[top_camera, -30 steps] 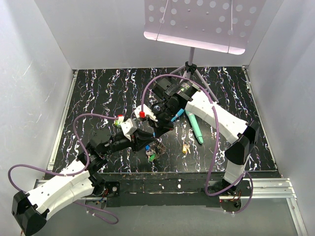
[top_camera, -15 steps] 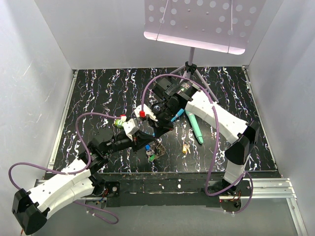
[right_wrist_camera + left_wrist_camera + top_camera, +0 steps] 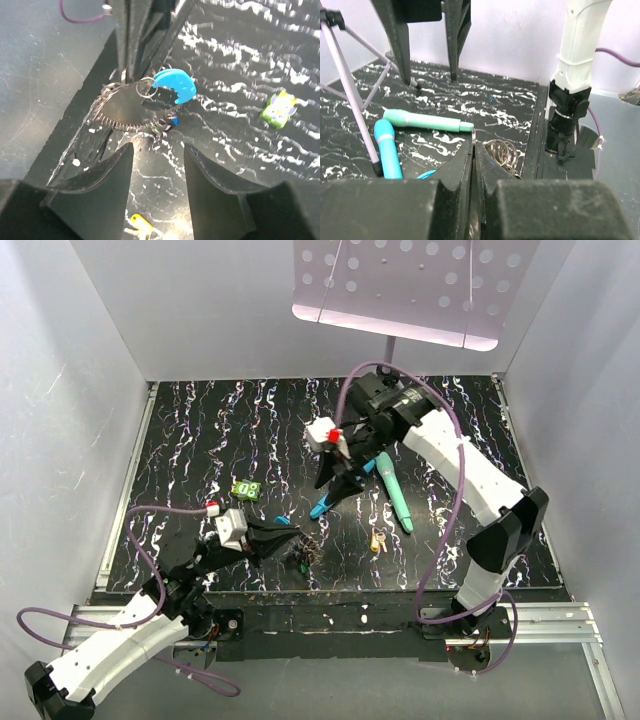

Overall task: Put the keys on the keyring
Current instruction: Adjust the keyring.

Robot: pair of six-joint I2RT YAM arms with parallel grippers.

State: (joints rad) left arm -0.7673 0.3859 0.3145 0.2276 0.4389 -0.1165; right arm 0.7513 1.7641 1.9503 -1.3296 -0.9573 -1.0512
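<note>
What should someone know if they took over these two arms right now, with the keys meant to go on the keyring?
Left fingers: shut, pinching the keyring well up over the front middle of the table.
Right fingers: open and empty, hanging above the keyring.
Keys: the yellow key lies loose on the table, to the right of the keyring. Small coloured heads sit at the keyring, but I cannot tell if they are threaded on.
Done: the keyring is gripped.
Left: pick up the yellow key with the right fingers and thread it onto the keyring.
</note>
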